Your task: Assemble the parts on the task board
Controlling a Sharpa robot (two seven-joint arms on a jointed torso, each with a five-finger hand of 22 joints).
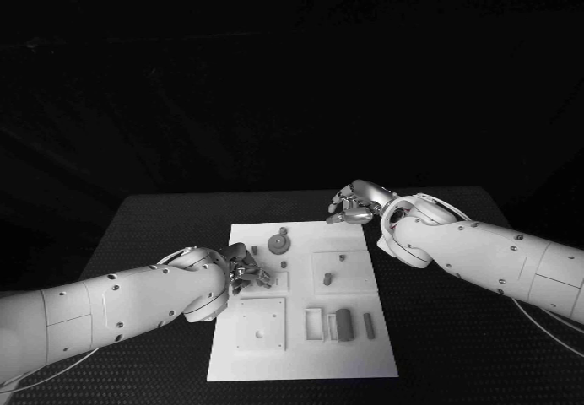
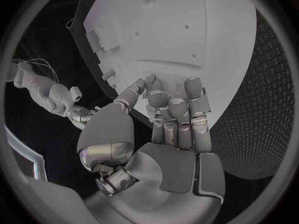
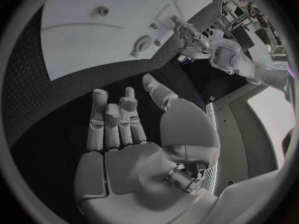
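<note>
The white task board (image 1: 305, 354) lies mid-table. On it are a round gear-like part (image 1: 280, 245), a small peg (image 1: 327, 277) and upright bar parts (image 1: 344, 323). My left hand (image 1: 247, 272) is at the board's left edge, its fingers (image 2: 177, 109) curled down over the board (image 2: 168, 35); whether they pinch anything is hidden. My right hand (image 1: 353, 205) hovers by the board's far right corner. In the right wrist view its palm (image 3: 134, 154) is bare, with the fingers (image 3: 118, 117) side by side and the thumb apart. The gear part (image 3: 142, 44) lies beyond them.
Black table (image 1: 462, 337) surrounds the board on all sides. A square plate with a hole (image 1: 259, 325) takes up the board's near left. My right hand (image 2: 74, 109) also shows in the left wrist view, and my left hand (image 3: 193, 37) in the right wrist view.
</note>
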